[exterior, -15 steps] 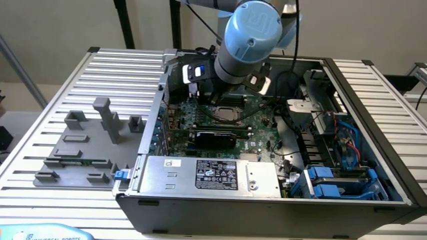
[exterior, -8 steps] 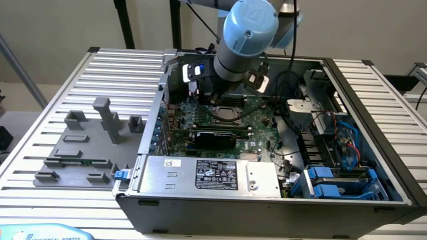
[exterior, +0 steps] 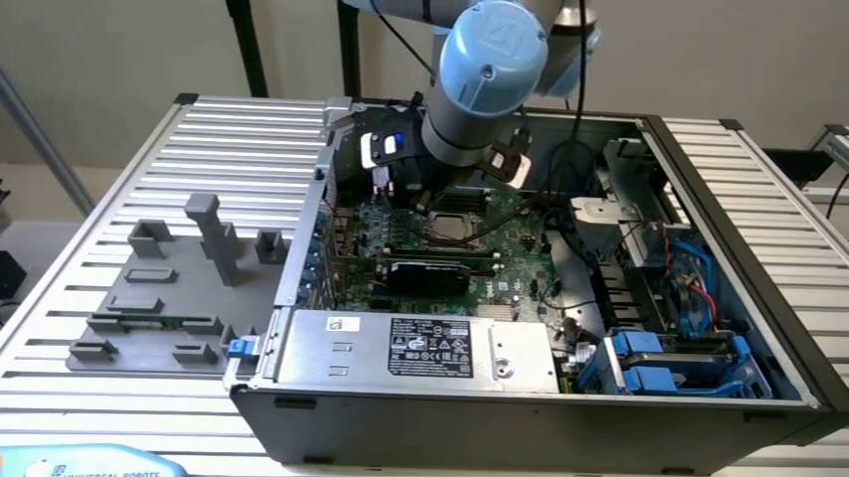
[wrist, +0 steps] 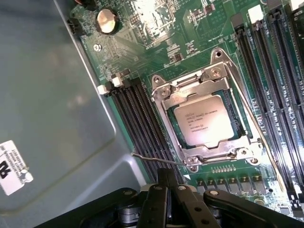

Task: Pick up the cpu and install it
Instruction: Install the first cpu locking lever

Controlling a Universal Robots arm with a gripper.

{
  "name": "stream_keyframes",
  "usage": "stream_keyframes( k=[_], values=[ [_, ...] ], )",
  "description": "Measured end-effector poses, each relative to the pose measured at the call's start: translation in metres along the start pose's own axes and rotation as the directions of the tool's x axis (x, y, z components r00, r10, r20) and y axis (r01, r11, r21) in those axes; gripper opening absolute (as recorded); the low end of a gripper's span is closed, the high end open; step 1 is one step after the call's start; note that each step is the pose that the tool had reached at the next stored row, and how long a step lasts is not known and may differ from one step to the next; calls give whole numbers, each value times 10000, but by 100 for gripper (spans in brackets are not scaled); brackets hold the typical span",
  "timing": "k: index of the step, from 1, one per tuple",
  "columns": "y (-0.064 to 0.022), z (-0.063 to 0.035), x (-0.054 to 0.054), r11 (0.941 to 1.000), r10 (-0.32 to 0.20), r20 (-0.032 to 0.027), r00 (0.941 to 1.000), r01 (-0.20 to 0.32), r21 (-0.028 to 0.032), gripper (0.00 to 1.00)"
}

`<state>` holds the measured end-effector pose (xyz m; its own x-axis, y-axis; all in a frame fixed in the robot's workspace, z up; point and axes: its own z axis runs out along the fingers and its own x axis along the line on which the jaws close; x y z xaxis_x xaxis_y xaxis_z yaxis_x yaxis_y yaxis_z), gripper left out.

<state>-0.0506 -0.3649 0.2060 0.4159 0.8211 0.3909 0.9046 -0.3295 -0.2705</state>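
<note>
The cpu [wrist: 203, 119], a silvery square chip with a thin tan rim, lies flat inside the metal-framed socket [wrist: 166, 92] on the green motherboard. My gripper [wrist: 167, 176] hovers just off one corner of the socket, its black fingers pressed together with nothing between them. A thin wire lever [wrist: 156, 160] runs from the socket frame past the fingertips. In the exterior view the arm reaches down into the open grey computer case [exterior: 743, 248], with the gripper [exterior: 431, 199] right above the socket [exterior: 460, 225].
Black memory slots [wrist: 142, 123] flank the socket on both sides. The grey case wall [wrist: 47, 95] stands close by. A power supply [exterior: 418, 348] fills the case's near side and blue drive bays [exterior: 663, 363] its right. A grey fixture [exterior: 159, 288] holding a green memory stick [exterior: 153, 321] lies outside.
</note>
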Motion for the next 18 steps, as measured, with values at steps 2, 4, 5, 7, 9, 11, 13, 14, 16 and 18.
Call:
stream_keyframes(
  k=[2,4,5,7,9,11,13,14,16,18],
  values=[
    [4,18,-6,10000,8,86,10000,-8,-44,11],
    [4,31,-1,10000,15,152,9999,-14,-74,11],
    [1,37,6,10000,17,173,9998,-16,-84,11],
    [-6,49,27,9999,22,211,9998,-19,-101,11],
    [-9,58,42,9999,25,256,9997,-22,-122,11],
    [-5,62,48,9999,35,331,9994,-30,-157,11],
    [4,65,55,9998,44,404,9992,-36,-191,11],
    [10,67,61,9998,48,433,9991,-39,-205,11],
    [27,72,77,9997,54,481,9988,-43,-227,11],
    [45,76,95,9997,60,528,9986,-47,-248,11]
  ],
)
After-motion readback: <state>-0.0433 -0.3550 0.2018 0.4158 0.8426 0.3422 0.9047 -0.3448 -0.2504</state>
